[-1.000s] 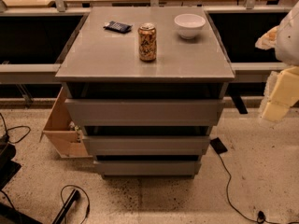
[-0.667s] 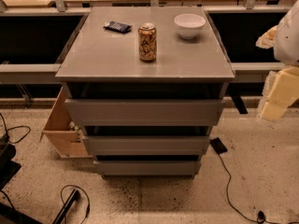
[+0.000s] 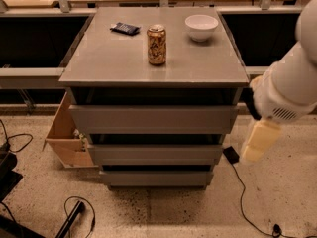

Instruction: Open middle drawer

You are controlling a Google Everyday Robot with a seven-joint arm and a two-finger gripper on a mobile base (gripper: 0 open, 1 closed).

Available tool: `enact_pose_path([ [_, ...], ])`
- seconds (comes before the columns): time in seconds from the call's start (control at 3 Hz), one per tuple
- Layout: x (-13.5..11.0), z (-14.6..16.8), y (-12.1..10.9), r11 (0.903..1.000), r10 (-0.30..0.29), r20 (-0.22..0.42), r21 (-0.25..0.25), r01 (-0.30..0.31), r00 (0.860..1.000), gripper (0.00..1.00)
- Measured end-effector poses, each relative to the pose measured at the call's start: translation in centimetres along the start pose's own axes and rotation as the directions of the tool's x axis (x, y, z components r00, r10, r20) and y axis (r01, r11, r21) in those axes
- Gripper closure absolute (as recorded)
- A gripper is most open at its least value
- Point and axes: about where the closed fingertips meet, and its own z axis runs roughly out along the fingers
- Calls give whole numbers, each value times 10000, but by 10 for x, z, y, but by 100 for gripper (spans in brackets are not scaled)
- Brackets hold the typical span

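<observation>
Cardboard box (image 3: 64, 133) is on the floor against the cabinet's left side, with loose cables (image 3: 14, 142) further left. Neither is in the pull path.

On the cabinet top (image 3: 99, 66): a dark packet (image 3: 125, 28), a can (image 3: 157, 44) standing upright mid-top, and a white bowl (image 3: 201, 27) at the back right.

Three grey fronts sit below. The middle drawer (image 3: 154, 153) is the second one down and looks closed, with only a dark gap above its top edge. It has no handle.

Gripper (image 3: 257, 142) hangs off to the right of the cabinet a little above cabinet-top height, clear of the front and touching nothing. It's open.

Risks as I see them:
- The fronts look alike, so a slightly high approach catches the top drawer (image 3: 153, 119) and a low one the bottom drawer (image 3: 156, 177).
- With a flat front, the only purchase is that gap. A shallow hook would likely slip off mid-pull.
- A hard yank or a jammed drawer rocks the cabinet, and the can is the first thing to tip.
- A small black object (image 3: 230, 154) and its cable (image 3: 245, 192) lie on the floor right under the gripper, and the base could snag them while repositioning.
</observation>
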Motion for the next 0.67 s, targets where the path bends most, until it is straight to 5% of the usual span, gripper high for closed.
enact_pose_path([
  [0.67,18,164,32,9968,-219,-997,-791,140,9948,0],
])
